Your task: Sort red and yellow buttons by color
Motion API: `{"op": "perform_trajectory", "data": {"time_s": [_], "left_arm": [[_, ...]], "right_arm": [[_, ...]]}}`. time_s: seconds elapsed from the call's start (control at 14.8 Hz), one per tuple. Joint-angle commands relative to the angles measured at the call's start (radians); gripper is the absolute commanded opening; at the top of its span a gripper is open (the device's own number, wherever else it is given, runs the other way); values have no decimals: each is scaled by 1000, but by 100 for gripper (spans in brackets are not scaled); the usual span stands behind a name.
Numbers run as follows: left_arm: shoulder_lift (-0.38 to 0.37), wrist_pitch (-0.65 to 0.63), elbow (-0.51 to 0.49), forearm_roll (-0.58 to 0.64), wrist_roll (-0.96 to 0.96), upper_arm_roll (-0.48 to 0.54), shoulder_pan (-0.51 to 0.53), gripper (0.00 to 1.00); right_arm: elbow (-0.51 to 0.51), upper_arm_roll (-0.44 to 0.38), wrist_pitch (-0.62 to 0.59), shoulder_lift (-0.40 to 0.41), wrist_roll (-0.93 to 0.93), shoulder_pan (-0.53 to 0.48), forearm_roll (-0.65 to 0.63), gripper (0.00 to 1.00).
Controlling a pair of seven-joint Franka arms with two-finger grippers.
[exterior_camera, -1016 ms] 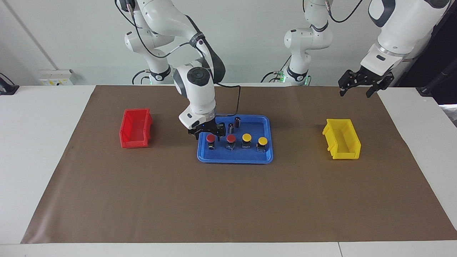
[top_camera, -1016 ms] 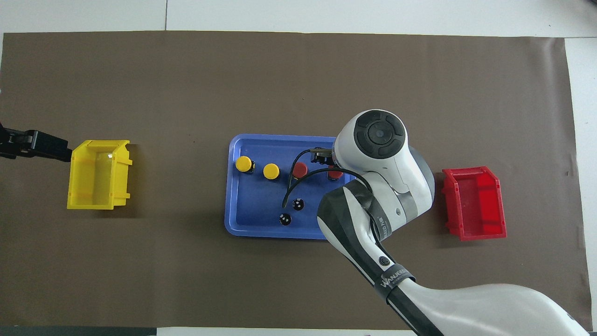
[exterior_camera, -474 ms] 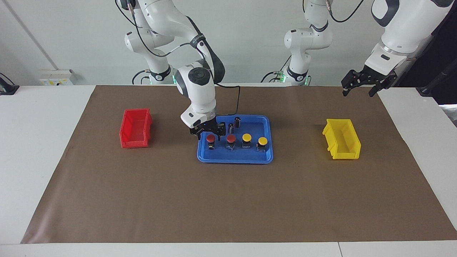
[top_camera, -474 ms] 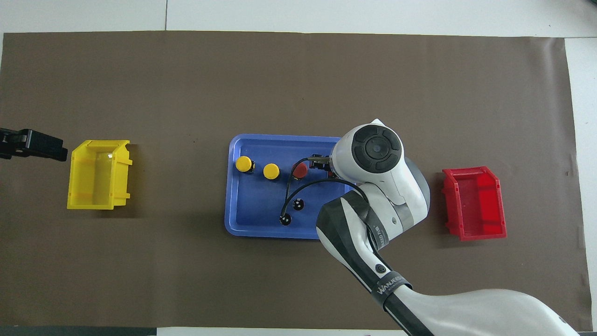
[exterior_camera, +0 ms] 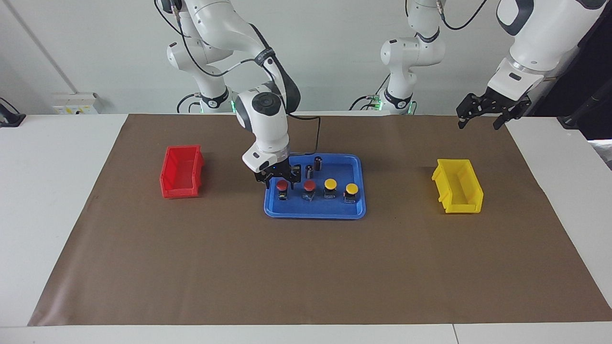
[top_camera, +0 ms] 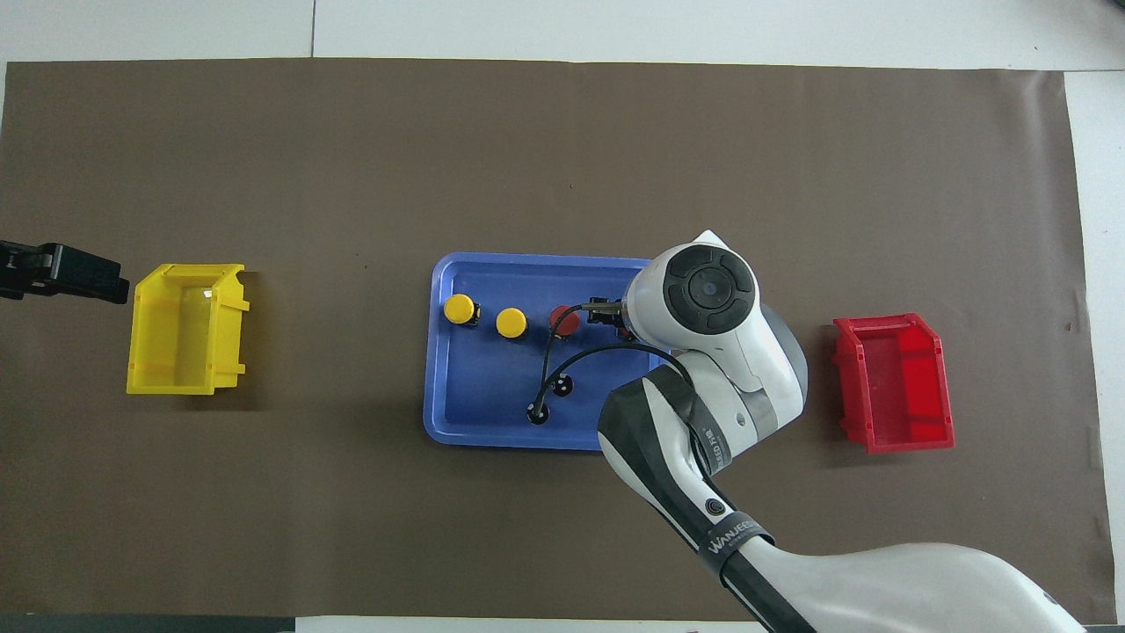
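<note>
Below, right hand [exterior_camera: 282, 180] straddling domed red button [exterior_camera: 282, 185], grip unclear, glossy blue tray [exterior_camera: 315, 210], left hand [exterior_camera: 482, 116] open

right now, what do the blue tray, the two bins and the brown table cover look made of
Blue tray: likely moulded plastic, smooth, slightly glossy, with rounded corners and a raised rim.
Red bin and yellow bin: probably rigid plastic, with thin ribbed walls and a faint shine.
Brown cover: apparently paper or thin matte sheet, flat, with faint creases near one edge.
</note>
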Motion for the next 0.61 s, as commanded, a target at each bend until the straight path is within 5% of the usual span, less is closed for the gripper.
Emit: {"op": "perform_trajectory", "data": {"time_s": [0.0, 0.54], "left_arm": [[-28, 22, -38, -11, -11, 2, -2, 100], [-28, 25, -39, -11, -11, 2, -4, 100]], "right_arm": [[-19, 0, 35, 1, -17, 0, -10, 73], [-3, 0, 34, 7, -17, 0, -5, 31]]}}
